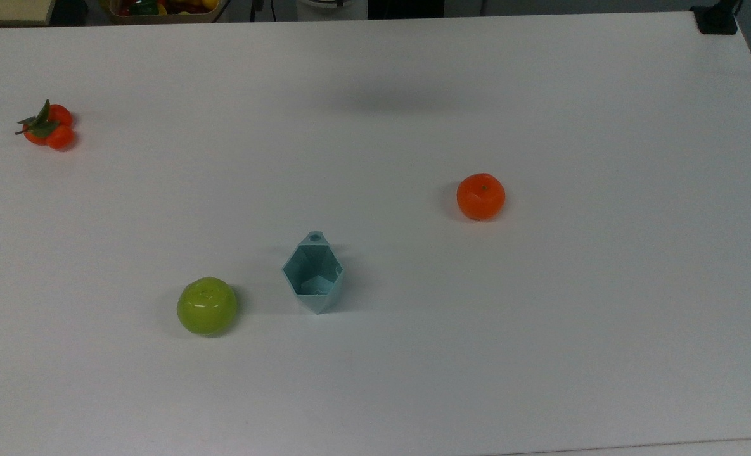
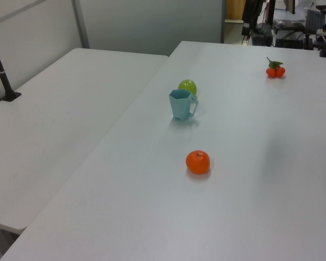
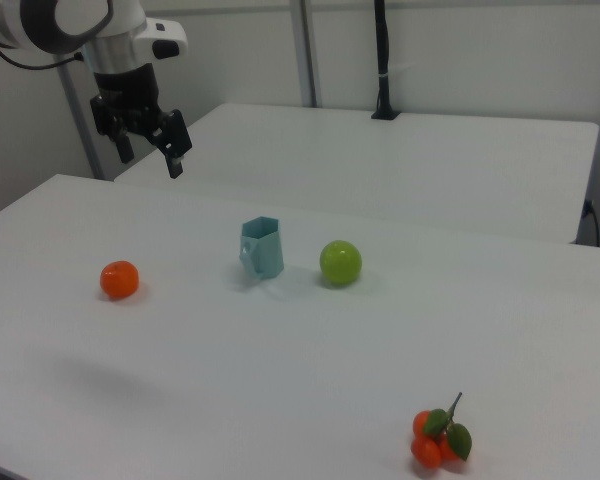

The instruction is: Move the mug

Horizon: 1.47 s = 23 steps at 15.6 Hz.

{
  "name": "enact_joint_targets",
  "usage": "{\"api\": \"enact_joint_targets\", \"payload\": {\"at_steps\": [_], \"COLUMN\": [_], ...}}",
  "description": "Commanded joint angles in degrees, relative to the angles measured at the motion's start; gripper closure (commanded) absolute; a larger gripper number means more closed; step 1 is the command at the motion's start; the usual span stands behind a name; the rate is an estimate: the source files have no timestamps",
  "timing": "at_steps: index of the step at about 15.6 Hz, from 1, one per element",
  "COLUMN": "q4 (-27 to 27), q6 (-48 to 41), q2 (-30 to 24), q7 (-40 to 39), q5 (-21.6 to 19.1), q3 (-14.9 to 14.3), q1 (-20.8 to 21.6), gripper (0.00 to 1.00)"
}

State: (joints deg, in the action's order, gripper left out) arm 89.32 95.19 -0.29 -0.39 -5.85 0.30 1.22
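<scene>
The mug (image 1: 312,272) is a pale teal faceted cup standing upright on the white table (image 1: 540,329), its small handle tab pointing to the top view's top. I also find the mug (image 2: 181,104) in the left view and the mug (image 3: 262,248) in the right view. My gripper (image 3: 149,150) hangs high in the air at the right view's upper left, well above and to the left of the mug. Its two black fingers are spread apart, open, with nothing between them.
A green apple (image 1: 206,306) sits close to the mug on the top view's left. An orange (image 1: 480,196) lies to the top view's right. A small cluster of tangerines with leaves (image 1: 48,125) rests at the far left. A second white table (image 2: 54,119) adjoins.
</scene>
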Motion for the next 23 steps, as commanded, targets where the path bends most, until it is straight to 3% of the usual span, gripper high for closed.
{"api": "enact_joint_targets", "payload": {"at_steps": [1,23], "q4": [3.14,1.21], "q6": [1.84,2.10], "q2": [-2.26,0.90], "q7": [-0.57,-0.31], "q5": [0.58,-0.13], "q3": [-0.21,-0.21], "q1": [0.27,0.27], "gripper": [0.00,0.03]}}
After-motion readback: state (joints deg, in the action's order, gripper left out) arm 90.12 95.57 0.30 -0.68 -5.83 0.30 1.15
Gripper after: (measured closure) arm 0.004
